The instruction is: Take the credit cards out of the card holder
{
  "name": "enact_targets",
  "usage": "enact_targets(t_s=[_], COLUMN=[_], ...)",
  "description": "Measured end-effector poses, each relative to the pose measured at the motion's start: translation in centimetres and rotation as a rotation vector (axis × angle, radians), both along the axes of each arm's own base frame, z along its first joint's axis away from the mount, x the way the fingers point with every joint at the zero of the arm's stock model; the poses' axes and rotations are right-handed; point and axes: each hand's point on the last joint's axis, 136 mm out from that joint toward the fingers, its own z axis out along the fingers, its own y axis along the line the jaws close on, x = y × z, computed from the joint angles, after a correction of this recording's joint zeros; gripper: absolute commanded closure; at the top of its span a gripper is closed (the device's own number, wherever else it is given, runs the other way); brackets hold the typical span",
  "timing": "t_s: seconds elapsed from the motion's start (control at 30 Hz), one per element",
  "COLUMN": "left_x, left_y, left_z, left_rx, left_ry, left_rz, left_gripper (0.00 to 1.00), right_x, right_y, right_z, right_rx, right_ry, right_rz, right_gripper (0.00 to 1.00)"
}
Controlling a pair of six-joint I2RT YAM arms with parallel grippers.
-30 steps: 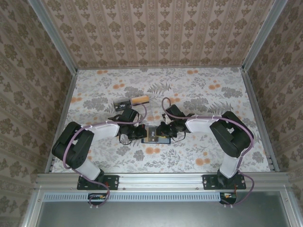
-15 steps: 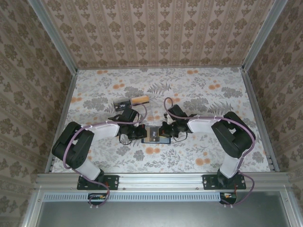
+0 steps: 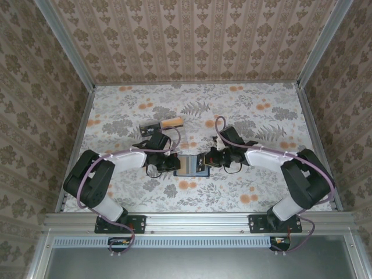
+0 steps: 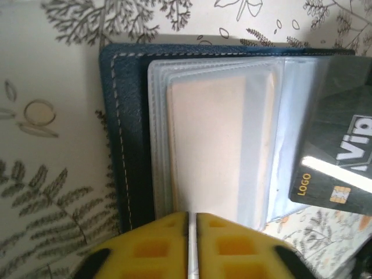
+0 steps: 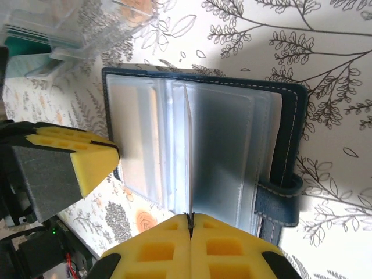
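Your right tool (image 5: 190,224) has pulled back toward the worktop's (image 3: 261,116) right edge, pinching the black card (image 4: 340,168) — it's fully out of the card holder (image 4: 125,116). Whether your left tool (image 4: 192,218) grips anything — can't tell.

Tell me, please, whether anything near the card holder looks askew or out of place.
Only the black card: it juts askew past the card holder's edge, fully pulled out, pinched by the right gripper. Nothing else stands out.

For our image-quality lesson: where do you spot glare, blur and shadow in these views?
Left wrist: a glare streak crosses the black card, yellow fingertips blur up close. Right wrist: the clear tray is soft; shadow falls beyond the card holder.
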Motion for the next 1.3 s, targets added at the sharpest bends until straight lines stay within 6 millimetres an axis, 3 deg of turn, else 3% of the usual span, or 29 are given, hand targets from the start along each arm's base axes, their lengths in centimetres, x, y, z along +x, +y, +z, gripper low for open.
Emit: enact_targets(t_s=[0.13,0.3,0.5,0.77,1.0,1.23,1.27,1.3], left_x=[0.9,2.7,3.9,3.5,3.4,3.6,3.6,3.6], left_y=[-0.3,-1.3,-3.2,-4.2,-4.6,-4.7,-4.7,-4.7], left_z=[2.7,7.2,11.0,12.7,13.7,14.2,14.2,14.3], left_rx=[-0.068,-0.228,-0.418,-0.538,-0.589,-0.607,-0.608,-0.610], left_ry=[-0.049,-0.120,-0.146,-0.135,-0.137,-0.143,-0.144,-0.145], left_rz=[0.028,0.079,0.090,0.070,0.053,0.055,0.054,0.053], left_gripper=[0.59,0.60,0.64,0.69,0.76,0.92,0.96,0.99], right_x=[0.2,0.8,1.4,1.6,1.7,1.9,1.9,1.9], right_y=[-0.4,-0.7,0.2,1.8,2.3,2.3,2.2,2.1], right_z=[2.0,5.3,8.8,11.1,11.3,11.3,11.2,11.1], right_rx=[0.026,0.102,0.228,0.359,0.406,0.413,0.411,0.410], right_ry=[-0.049,-0.121,-0.190,-0.216,-0.199,-0.200,-0.198,-0.195], right_rz=[-0.003,-0.010,0.012,0.044,0.052,0.047,0.044,0.042], right_gripper=[1.00,1.00,1.00,1.00,1.00,1.00,0.99,0.89])
